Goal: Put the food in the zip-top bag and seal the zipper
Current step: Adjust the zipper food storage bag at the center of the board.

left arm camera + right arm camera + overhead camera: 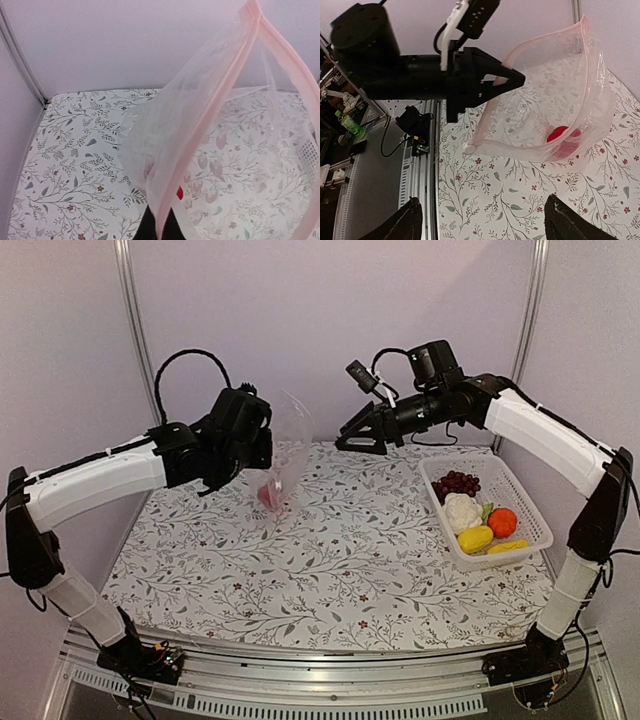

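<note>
The white table (330, 570) with its printed flower pattern carries everything. The white-shelled left arm (95, 485) reaches toward the far edge, left of the middle. Its left gripper (517, 79) is pinched tight on the rim of the transparent, crinkly zip-top bag (560, 90), which hangs there with its mouth gaping toward the right. The white-shelled right arm (545, 430) ends near the middle of the far edge. The right gripper (360, 445) has its fingers spread wide and carries nothing.

The white rectangular mesh plastic basket (527, 502) sits along the right edge, toward the far right corner. It holds the white cauliflower (462, 510), the dark red grape bunch (457, 483), the orange round piece (502, 523), the yellow lemon-like piece (475, 538) and the yellow banana (508, 547). The red pepper (560, 140) already lies in the bag's bottom.

The step in hand looks like fetching the next piece. To do it well, the right gripper should drop straight onto one exposed piece, probably the cauliflower or the orange one. It should grip that piece across its middle and let go deep inside the mouth, while the left gripper holds the rim high and steady.

The bag is thin, wrinkled and glossy. Its pale pink zipper strip (207, 117) runs along the mouth and is unsealed.
</note>
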Motion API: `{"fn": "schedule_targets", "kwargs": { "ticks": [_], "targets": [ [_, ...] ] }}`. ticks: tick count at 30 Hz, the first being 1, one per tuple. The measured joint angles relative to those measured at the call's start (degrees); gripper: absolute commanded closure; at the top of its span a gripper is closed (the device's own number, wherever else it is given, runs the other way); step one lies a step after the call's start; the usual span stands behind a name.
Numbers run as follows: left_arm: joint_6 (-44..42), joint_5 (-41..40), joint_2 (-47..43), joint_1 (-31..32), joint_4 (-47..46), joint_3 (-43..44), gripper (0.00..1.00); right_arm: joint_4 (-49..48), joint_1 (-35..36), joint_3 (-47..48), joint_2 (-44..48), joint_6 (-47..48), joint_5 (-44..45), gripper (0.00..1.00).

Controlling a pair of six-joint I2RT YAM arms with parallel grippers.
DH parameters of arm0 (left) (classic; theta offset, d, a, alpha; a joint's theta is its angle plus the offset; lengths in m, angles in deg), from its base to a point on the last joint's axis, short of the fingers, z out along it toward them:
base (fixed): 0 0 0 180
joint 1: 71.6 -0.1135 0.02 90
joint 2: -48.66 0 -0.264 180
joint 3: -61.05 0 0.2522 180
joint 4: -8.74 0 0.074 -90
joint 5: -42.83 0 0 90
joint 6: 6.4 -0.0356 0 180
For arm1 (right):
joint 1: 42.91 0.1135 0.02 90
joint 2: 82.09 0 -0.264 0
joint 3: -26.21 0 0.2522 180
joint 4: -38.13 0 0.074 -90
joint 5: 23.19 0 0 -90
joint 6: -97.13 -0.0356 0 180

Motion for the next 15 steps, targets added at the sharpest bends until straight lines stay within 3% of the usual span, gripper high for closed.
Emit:
{"fn": "schedule_targets", "kwargs": {
  "ticks": [5,10,15],
  "targets": [
    [-6.9,-0.8,-10.2,-7.3,3.2,-1.6,1.00,1.0,-2.6,0.2,6.6,3.1,-7.1,0.16],
    [-14.4,0.0,-18.8,-9.1,3.1,-1.6,1.00,1.0,-11.4,-3.2,9.1,4.2,-8.7,0.18],
    [-17.6,6.6,-17.2,-9.1,1.7,-4.1,1.00,2.4,-19.8,-8.4,8.7,5.2,-3.7,0.19]
  ]
}}
